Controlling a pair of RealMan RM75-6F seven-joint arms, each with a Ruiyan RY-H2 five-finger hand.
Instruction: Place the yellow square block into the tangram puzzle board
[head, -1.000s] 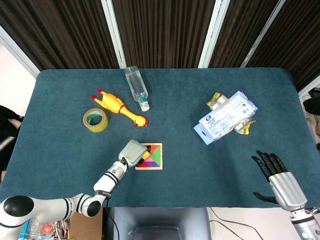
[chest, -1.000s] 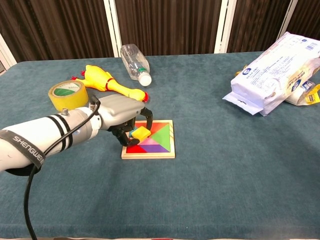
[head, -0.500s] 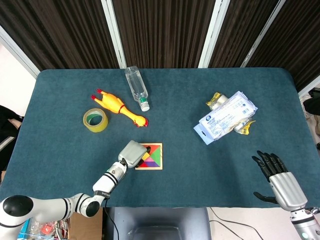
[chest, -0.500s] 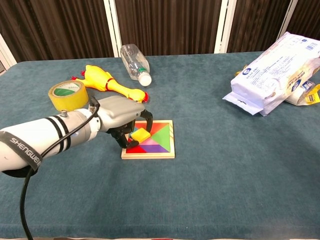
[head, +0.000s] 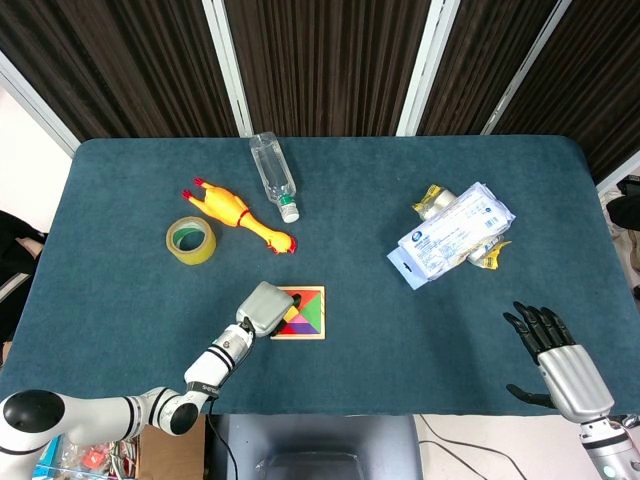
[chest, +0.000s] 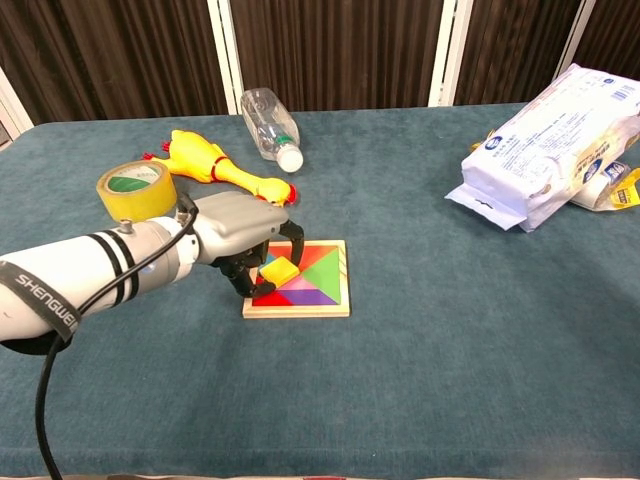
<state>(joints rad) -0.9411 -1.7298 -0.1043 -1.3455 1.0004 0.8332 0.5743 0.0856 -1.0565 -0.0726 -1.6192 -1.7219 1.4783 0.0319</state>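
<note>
The wooden tangram board (chest: 298, 311) lies near the table's front middle, with red, green and purple pieces in it; the head view shows the tangram board (head: 299, 337) too. The yellow square block (chest: 279, 271) sits low over the board's left part, nearly flat. My left hand (chest: 236, 229) curls over it, dark fingers (chest: 296, 238) on both sides gripping it. From above, the left hand (head: 262, 307) covers the board's left edge but the block still shows. Off the table's front right corner, my right hand (head: 556, 357) is open and holds nothing.
A yellow tape roll (chest: 135, 190), a rubber chicken (chest: 215, 165) and a lying clear bottle (chest: 268, 122) are behind and left of the board. A white packet (chest: 545, 120) with snack wrappers lies at the far right.
The left hand has shifted slightly and the yellow block looks much as it did. The right hand has not moved.
</note>
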